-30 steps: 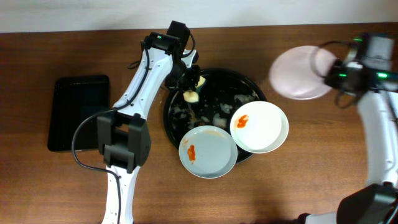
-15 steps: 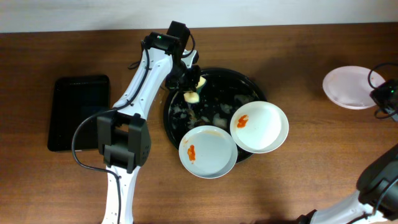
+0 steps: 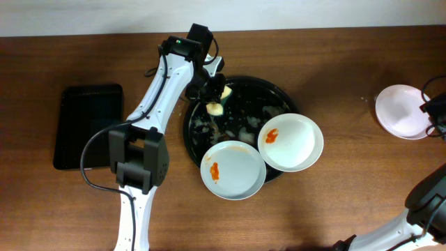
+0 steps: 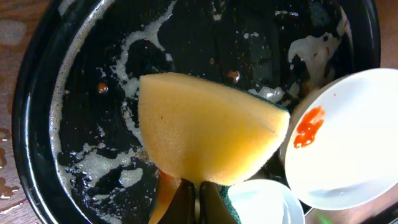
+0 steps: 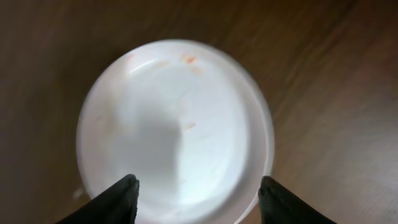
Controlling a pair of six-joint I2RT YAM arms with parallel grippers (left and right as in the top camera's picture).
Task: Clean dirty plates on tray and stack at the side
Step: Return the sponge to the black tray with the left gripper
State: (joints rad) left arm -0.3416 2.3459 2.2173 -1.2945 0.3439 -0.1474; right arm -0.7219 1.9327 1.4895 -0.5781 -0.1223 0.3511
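Right gripper [image 5: 199, 196] is open over the wiped plate [image 5: 180, 118] lying on the table [image 3: 334, 209] far right, left gripper [image 4: 194, 202] is clenched on the sponge [image 4: 205, 134] above the tray [image 4: 37, 124]; risk: the bluish smeared plate [image 3: 233, 171] and the white smeared plate [image 3: 290, 141] overhang the rim and may tip under scrubbing pressure.

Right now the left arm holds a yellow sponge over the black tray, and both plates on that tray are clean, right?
No: both plates on the black tray carry red sauce smears, as the overhead view shows. The left gripper holds the yellow sponge over it.
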